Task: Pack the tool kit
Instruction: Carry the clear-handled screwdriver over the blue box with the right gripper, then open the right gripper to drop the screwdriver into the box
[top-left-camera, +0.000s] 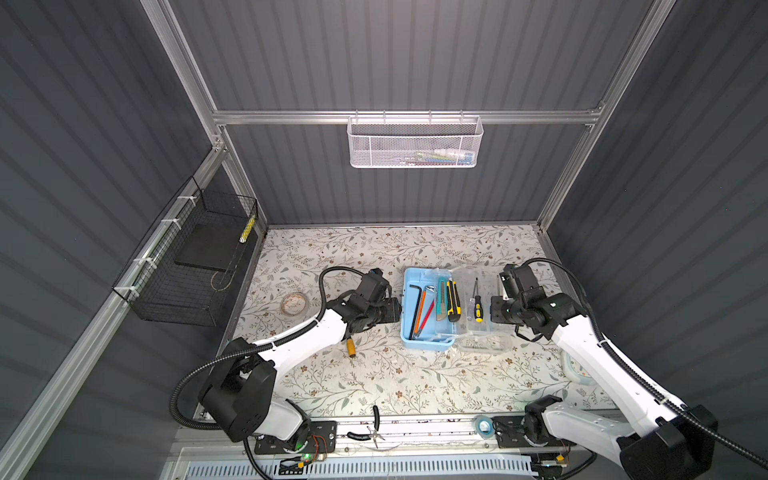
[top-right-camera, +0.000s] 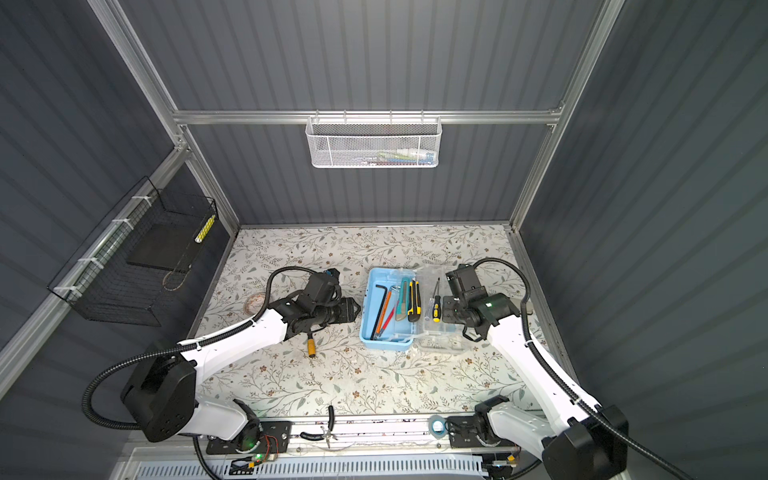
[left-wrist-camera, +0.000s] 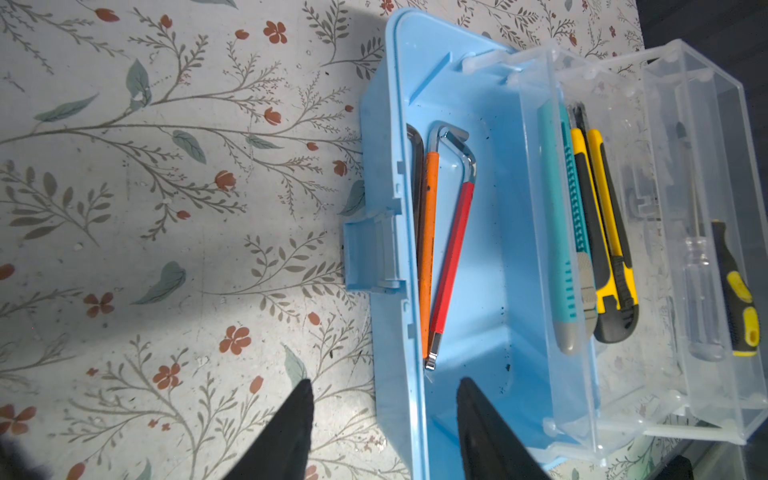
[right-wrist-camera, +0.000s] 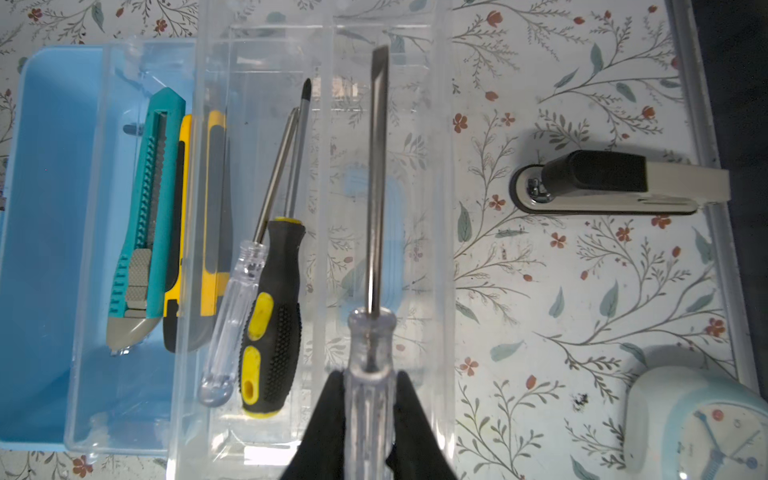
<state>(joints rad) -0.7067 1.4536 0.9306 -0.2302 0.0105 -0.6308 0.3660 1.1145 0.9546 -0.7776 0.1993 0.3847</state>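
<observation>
The left gripper (left-wrist-camera: 386, 399) hovers half open and empty at the edge of the light-blue box (top-left-camera: 428, 344), which sits mid-table with hex keys (left-wrist-camera: 451, 257) inside. Over its clear lid (right-wrist-camera: 353, 124), the right gripper (right-wrist-camera: 370, 415) pinches a clear-handled screwdriver (right-wrist-camera: 376, 187).

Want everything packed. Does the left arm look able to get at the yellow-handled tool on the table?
Probably yes: the left gripper is open and empty, the tool lies beside the forearm, so the arm must pull back.
</observation>
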